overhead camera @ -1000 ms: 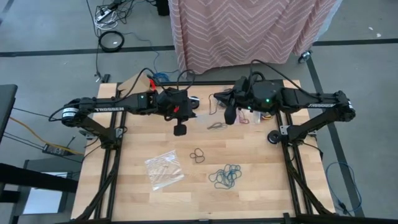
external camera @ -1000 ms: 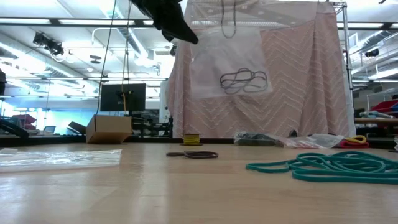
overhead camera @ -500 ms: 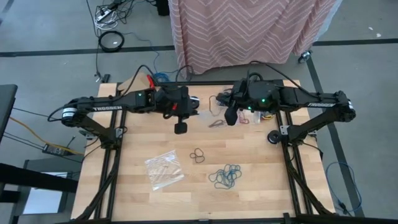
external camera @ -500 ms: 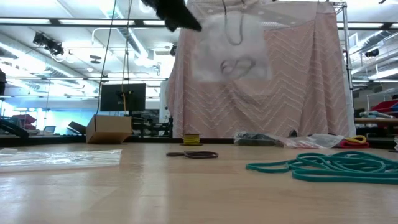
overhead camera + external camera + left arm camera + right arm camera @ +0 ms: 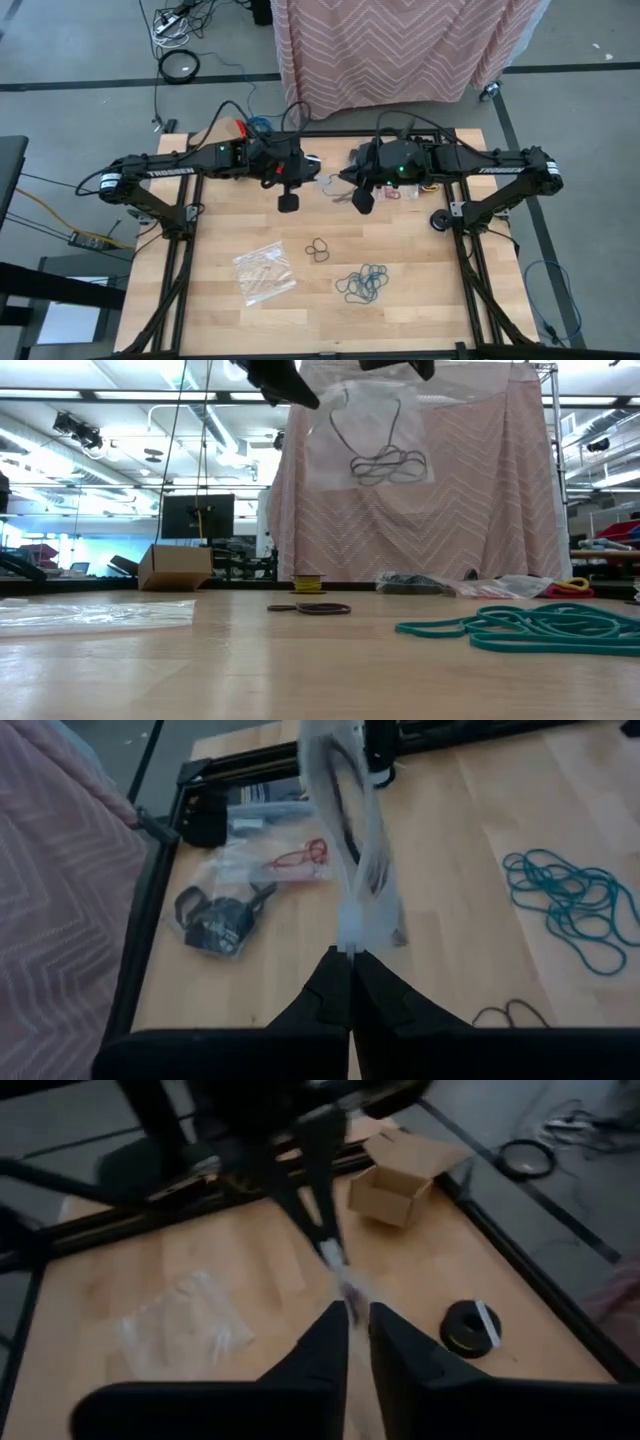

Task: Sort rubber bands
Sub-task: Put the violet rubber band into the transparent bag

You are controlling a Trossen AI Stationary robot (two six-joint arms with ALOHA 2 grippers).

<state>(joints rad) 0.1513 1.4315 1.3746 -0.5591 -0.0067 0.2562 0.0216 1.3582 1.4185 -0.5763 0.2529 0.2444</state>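
Near the top middle, our left gripper pinches a clear bag of black rubber bands; our right gripper is slightly apart above it

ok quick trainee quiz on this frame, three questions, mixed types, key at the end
1. True or false: the teal rubber bands lie in a loose heap on the table.
2. What is the left gripper pinching?
A. a clear bag lifted above the table
B. the cardboard box
C. a single brown band
3. Fill in: the rubber bands inside that bag are ____ in colour.

Key: 1 true; 2 A; 3 black.
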